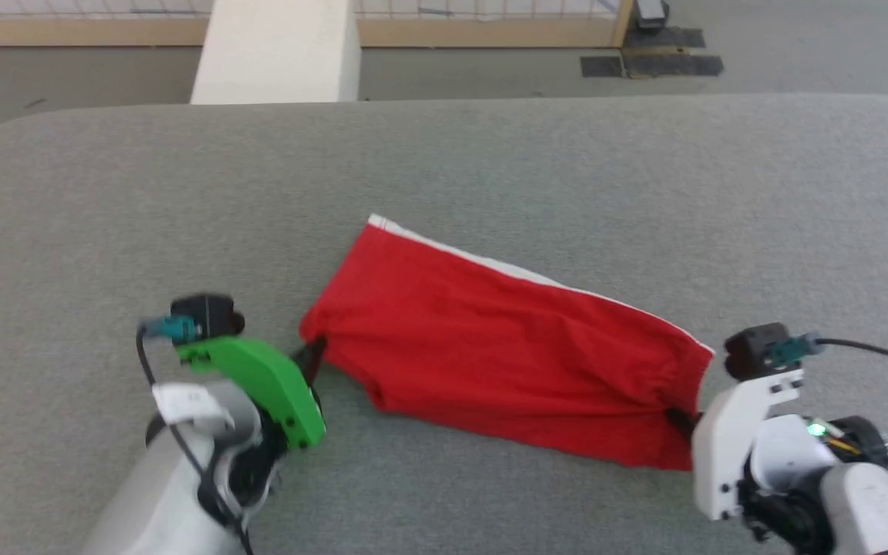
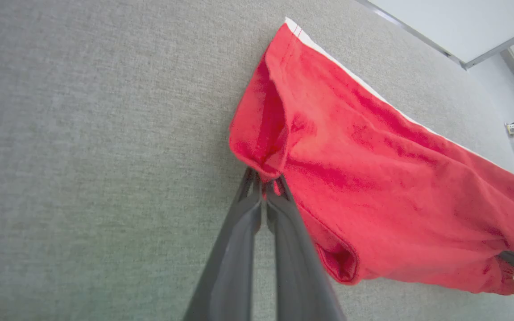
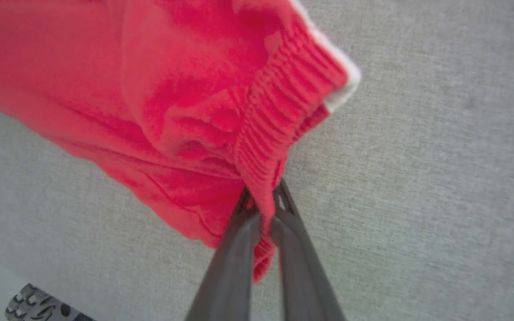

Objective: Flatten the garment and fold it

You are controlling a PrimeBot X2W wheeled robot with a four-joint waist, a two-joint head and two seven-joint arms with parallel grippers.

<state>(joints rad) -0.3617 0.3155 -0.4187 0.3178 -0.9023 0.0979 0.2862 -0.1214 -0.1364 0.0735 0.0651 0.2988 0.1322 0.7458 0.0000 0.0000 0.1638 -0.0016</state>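
The red shorts [image 1: 490, 339] lie folded lengthwise on the grey table, a white stripe [image 1: 490, 262] along their far edge; no lettering is visible. My left gripper [image 1: 311, 356] is shut on the leg-hem corner at the garment's left end, and the left wrist view has the gripper [image 2: 263, 180] pinching the red hem fold [image 2: 261, 133]. My right gripper [image 1: 681, 420] is shut on the ribbed waistband at the right end; the right wrist view shows the gripper [image 3: 261, 203] clamping the elastic band [image 3: 279, 116]. The cloth stretches between both grippers, slightly lifted at the ends.
The grey felt-covered table [image 1: 444, 162] spreads wide on all sides of the shorts. Beyond its far edge stand a white pillar [image 1: 278, 50] and floor with a dark mat [image 1: 652, 62].
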